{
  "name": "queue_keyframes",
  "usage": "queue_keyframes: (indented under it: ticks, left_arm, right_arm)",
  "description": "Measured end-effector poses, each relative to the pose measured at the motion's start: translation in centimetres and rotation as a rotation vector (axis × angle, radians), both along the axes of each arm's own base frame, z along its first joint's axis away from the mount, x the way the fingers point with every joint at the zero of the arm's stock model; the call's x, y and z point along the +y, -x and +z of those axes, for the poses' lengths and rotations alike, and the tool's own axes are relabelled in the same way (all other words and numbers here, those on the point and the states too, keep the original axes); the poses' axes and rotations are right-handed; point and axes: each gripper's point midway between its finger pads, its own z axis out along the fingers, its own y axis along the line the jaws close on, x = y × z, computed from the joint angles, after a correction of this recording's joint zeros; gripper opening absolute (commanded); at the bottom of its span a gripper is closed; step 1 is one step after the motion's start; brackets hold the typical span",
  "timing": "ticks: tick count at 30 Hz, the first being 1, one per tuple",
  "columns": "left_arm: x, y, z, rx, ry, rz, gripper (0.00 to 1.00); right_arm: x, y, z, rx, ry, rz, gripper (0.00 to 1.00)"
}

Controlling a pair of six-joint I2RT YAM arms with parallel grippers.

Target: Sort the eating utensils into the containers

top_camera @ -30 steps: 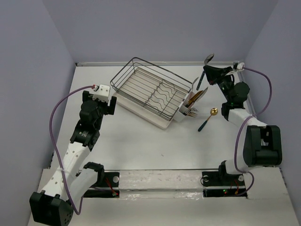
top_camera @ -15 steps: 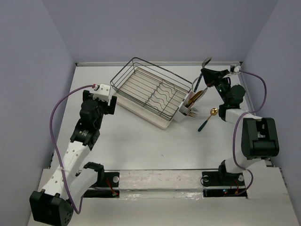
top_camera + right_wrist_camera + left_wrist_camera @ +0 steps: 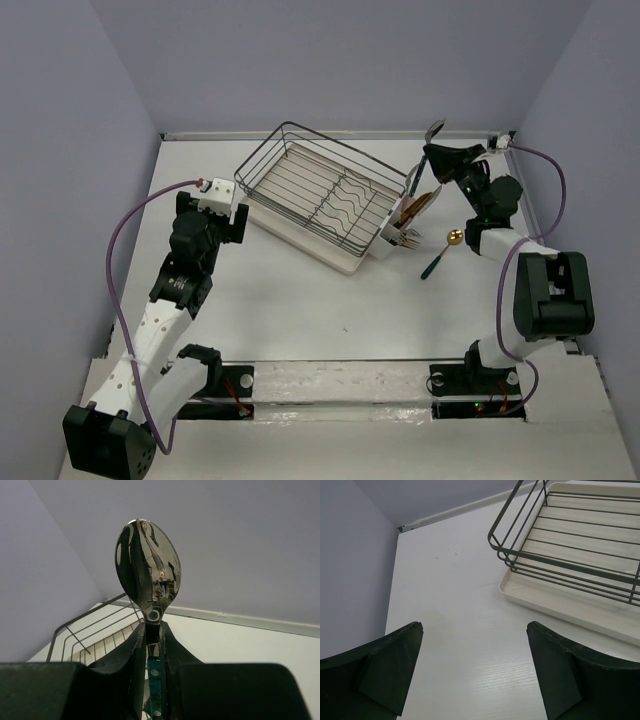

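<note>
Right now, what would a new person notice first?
A big shiny spoon stands bowl-up, pinched in the right gripper, above the far right of the table. Just left of it sits the black wire dish rack with utensils poking out of its white holder, and a gold-headed spoon lies on the table beside it.

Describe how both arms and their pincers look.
The left arm and right arm are white links joined by black joint housings. A purple cable runs along each. The left pincer and right pincer have matte black, wedge-shaped fingers.
</note>
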Motion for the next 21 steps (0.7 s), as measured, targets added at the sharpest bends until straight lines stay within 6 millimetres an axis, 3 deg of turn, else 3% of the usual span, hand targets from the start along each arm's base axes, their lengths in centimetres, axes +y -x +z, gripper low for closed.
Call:
queue_keyframes:
  ticks: [9,16,21]
  left_arm:
    - [0.0,0.0,0.0,0.000,0.000,0.000,0.99]
    - [0.0,0.0,0.0,0.000,0.000,0.000,0.99]
    - [0.0,0.1,-0.1,0.006,-0.002,0.000,0.99]
  right_arm:
    - [-0.4,0.3,3.8,-0.045,0.004,-0.016,0.00]
    - [-2.0,-0.1,3.3,-0.018,-0.010,-0.030,0.00]
    - [-3.3,-0.9,1.5,0.034,-0.031,-0.038,0.00]
